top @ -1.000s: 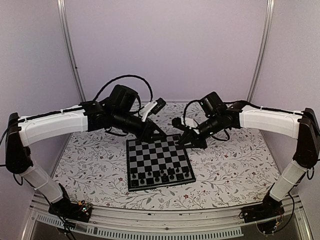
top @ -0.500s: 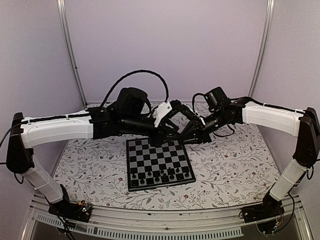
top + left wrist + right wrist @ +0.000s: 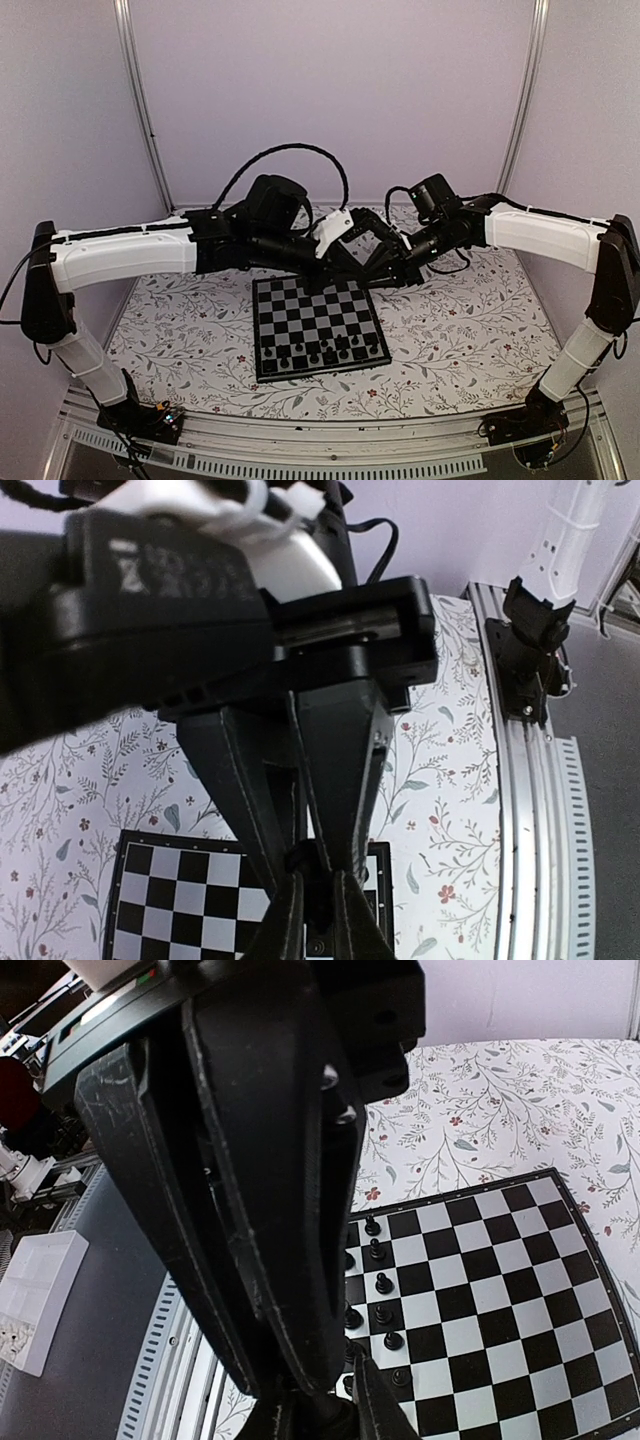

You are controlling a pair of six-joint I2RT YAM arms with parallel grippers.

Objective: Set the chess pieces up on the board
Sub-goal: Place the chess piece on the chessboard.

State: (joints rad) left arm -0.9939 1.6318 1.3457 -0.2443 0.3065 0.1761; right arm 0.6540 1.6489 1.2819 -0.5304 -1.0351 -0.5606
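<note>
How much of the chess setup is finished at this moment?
Done: small black chess pieces stand in the nearest rows of the black-and-grey chessboard. In hand: left gripper and right gripper meet over its far edge, contents unclear. Left: the far rows are bare.

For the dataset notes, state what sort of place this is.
Probably a robotics lab test cell: metal frame posts, two robot arms bolted to a rail, a chessboard on a floral table cover.
</note>
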